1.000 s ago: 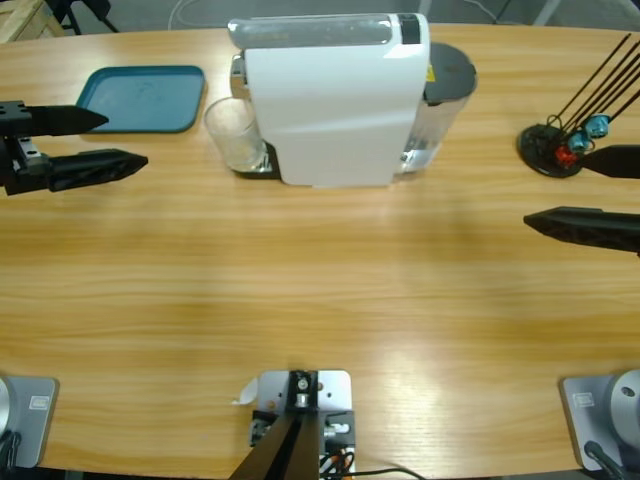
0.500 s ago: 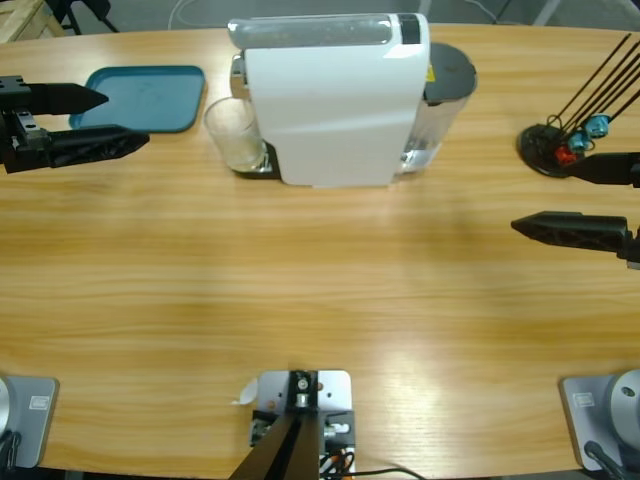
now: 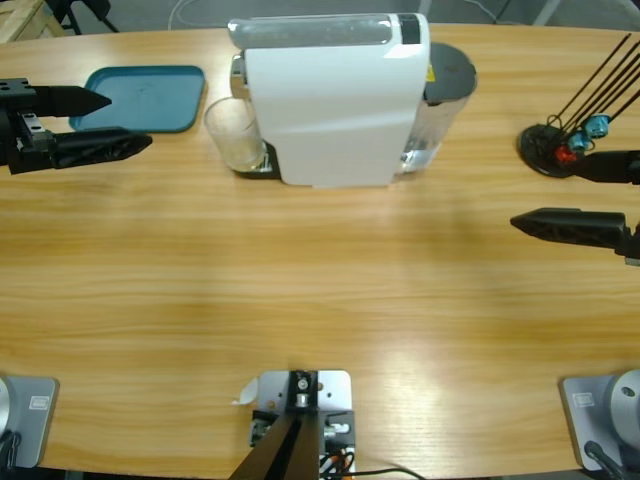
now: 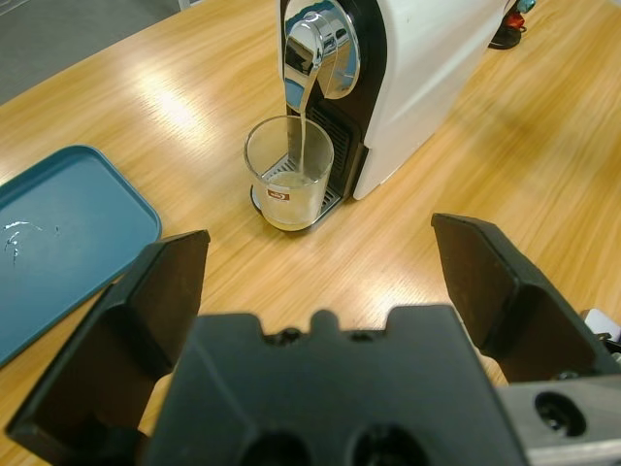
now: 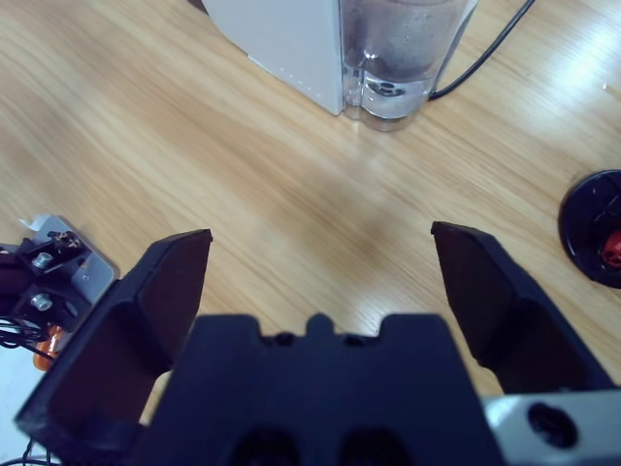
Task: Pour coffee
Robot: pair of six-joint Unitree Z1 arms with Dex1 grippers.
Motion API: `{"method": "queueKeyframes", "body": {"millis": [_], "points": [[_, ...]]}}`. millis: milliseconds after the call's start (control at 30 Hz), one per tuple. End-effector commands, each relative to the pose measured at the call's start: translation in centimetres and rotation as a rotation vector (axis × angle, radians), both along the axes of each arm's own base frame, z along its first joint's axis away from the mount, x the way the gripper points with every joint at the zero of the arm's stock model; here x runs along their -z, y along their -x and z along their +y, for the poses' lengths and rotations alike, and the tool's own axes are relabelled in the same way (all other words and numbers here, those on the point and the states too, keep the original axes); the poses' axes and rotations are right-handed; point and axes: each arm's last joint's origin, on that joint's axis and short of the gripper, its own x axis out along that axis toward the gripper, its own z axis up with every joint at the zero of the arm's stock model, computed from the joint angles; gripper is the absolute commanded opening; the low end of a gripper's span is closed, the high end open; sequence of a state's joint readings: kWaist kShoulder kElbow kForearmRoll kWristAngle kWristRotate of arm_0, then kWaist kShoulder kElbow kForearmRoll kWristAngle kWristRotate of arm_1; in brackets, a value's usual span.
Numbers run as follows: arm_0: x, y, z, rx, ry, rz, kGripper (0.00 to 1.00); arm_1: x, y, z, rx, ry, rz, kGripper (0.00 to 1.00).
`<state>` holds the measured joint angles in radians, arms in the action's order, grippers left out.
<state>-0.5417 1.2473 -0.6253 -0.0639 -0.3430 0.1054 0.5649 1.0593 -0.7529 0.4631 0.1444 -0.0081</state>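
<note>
Pale coffee streams into the clear glass cup under the white coffee machine, far left. Left claw and right claw, both apart, should approach level and slowly.

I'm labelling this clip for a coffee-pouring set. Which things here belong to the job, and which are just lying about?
Part of the job:
- white coffee machine
- clear glass under its spout
- pale liquid streaming into the glass
- left hand, open, nearest the glass

Lying about:
- teal tray
- black stand with thin rods
- right hand, open, holding nothing
</note>
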Motion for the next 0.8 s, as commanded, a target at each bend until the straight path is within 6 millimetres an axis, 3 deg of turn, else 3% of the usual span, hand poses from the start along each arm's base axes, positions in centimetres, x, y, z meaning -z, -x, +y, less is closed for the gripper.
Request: {"method": "queueKeyframes", "body": {"millis": [33, 800], "points": [[1.5, -0.1, -0.3, 0.004, -0.025, 0.059, 1.0, 1.4, -0.5, 0.1, 0.027, 0.032, 0.049, 1.0], [1.8, 0.9, 0.3, 0.028, -0.043, 0.06, 1.0, 1.4, -0.4, -0.1, 0.041, 0.029, 0.04, 1.0]]}}
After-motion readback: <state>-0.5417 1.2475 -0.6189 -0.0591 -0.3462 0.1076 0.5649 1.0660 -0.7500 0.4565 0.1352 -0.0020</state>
